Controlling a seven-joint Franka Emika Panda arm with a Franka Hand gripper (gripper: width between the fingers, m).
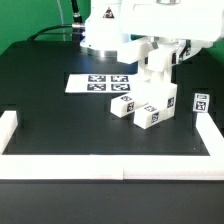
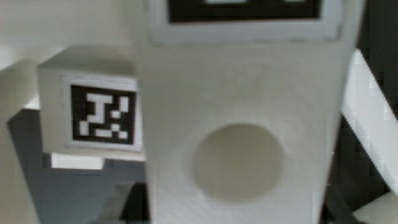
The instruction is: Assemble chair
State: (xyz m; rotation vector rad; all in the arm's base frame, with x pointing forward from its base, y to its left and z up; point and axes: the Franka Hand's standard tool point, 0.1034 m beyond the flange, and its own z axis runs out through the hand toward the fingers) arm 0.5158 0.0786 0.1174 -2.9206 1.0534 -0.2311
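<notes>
The chair is in separate white tagged pieces. In the exterior view my gripper (image 1: 158, 60) is shut on an upright white chair piece (image 1: 154, 74) and holds it just over the cluster below. That cluster is a low block (image 1: 122, 106), a second block (image 1: 149, 116) and a taller piece (image 1: 167, 100). A small tagged piece (image 1: 200, 102) stands apart toward the exterior view's right. In the wrist view the held piece (image 2: 240, 110) fills the middle, with a round hollow (image 2: 240, 160) and a tag at one end. My gripper (image 2: 246, 208) grips its sides. A tagged piece (image 2: 98, 115) stands beside it.
The marker board (image 1: 98, 82) lies flat behind the cluster on the black table. Low white border rails run along the exterior view's left (image 1: 8, 130), front (image 1: 110, 165) and right (image 1: 214, 150). The arm's white base (image 1: 100, 35) stands at the back.
</notes>
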